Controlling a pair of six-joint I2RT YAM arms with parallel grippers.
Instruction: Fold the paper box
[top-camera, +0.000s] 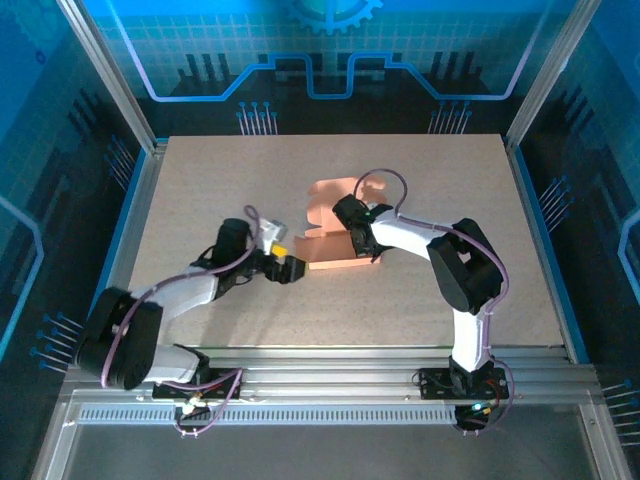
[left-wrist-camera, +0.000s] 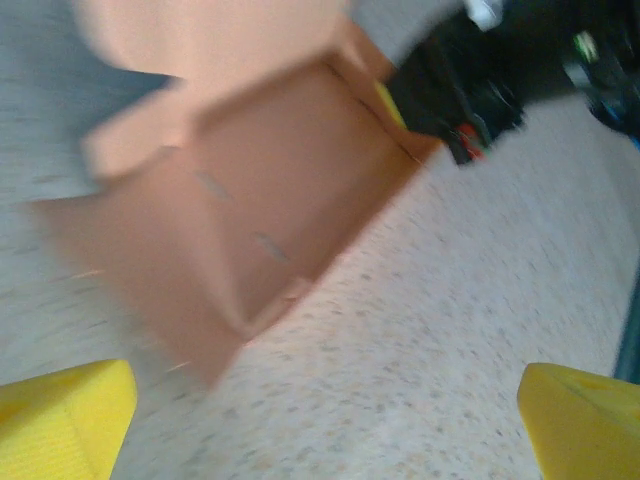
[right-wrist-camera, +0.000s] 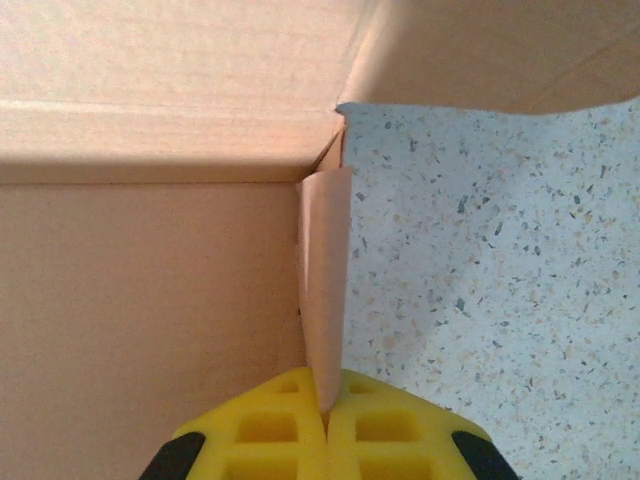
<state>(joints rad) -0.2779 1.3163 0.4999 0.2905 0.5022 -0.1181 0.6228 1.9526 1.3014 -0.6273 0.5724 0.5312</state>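
Yellow pads (left-wrist-camera: 60, 415), paper box (left-wrist-camera: 260, 200) blurred, maybe half-folded

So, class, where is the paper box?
Top view: the paper box lies centrally on the table, right of the left end effector, one flap pinched by the right end effector.

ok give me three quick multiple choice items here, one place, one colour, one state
1. Where does the paper box lie? A. near the middle of the table B. at the far left corner C. on the front rails
2. What colour are the right gripper's pads? A. red B. yellow C. white
3. How is the left gripper? A. shut on the box B. shut on nothing C. open, clear of the box

1 A: top view shows it mid-table.
2 B: right wrist view shows yellow pads pinching a flap.
3 C: left wrist view shows its fingers wide apart, box ahead.
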